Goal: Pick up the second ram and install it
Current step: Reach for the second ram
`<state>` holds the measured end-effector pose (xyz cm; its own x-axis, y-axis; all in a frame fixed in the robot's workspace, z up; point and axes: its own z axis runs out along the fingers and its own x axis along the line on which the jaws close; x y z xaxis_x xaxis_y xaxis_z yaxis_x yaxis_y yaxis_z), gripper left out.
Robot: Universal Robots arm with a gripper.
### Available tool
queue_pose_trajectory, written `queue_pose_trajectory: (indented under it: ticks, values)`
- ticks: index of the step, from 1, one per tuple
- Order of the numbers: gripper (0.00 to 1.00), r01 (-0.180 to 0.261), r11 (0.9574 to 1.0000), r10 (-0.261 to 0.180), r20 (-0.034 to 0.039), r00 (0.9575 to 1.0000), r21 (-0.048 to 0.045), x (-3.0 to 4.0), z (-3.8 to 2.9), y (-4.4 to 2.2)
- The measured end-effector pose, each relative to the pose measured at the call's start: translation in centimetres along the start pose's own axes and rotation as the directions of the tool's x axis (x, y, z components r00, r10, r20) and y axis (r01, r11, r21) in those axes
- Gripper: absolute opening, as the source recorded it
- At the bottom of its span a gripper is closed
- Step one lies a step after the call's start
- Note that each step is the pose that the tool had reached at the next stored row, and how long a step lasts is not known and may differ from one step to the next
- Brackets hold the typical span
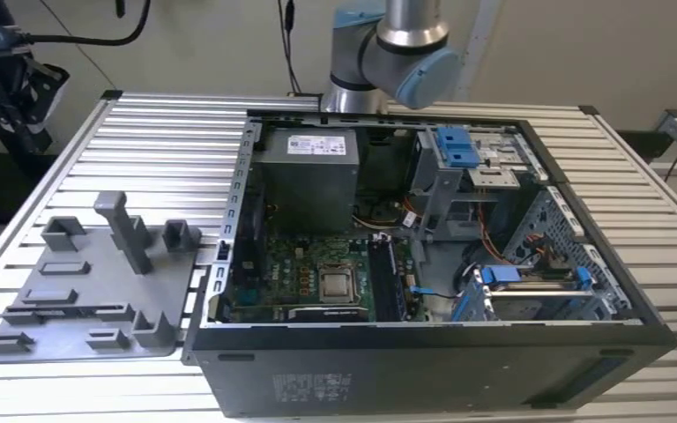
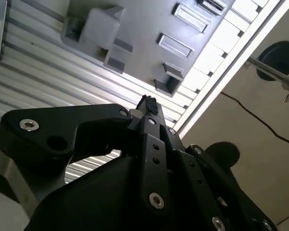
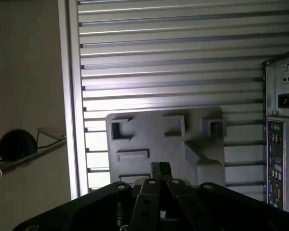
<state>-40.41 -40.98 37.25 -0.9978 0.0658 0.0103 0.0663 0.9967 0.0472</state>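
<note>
1. Jaws together: in the first wrist view the gripper (image 3: 160,169) has its two dark fingertips (image 3: 155,169) side by side with only a thin slit between them. In the second wrist view the gripper (image 2: 148,103) ends in one closed black point.
2. That slit holds nothing.
3. Arm pose: in the exterior view the arm (image 1: 391,53) rises at the far edge of the table (image 1: 162,150), behind the open computer case (image 1: 433,352), with a grey-and-blue joint showing.
4. Both wrist views look down from well above the slatted table (image 3: 173,48). The black gripper linkage is in the foreground and the grey fixture plate (image 3: 154,139) lies beyond the tips.
5. In the first wrist view the fingertips are seen against the near edge of the plate, well apart from it in height. The back panel of the case (image 3: 282,144) stands beside the plate.
6. In the second wrist view the fixture plate (image 2: 144,29) shows its posts and rectangular recesses past the tip.
7. Second ram (image 1: 68,309): a thin dark strip lies along a slot of the fixture plate (image 1: 103,282), on the exterior view's left, beside the case. It looks like the stick, though I cannot be sure.
8. That strip is well apart from the gripper and not in its grasp.
</note>
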Motion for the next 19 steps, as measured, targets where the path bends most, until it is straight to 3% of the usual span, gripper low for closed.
queue_pose_trajectory:
  ticks: [6, 19]
  values:
    - [0.11, -0.002, 1.0, 0.002, -0.0001, 1.0, 0.0001, -0.14, 0.1, -2.09]
    - [0.11, -0.009, 1.0, 0.009, -0.0044, 1.0, 0.0004, -0.33, 0.13, -4.87]
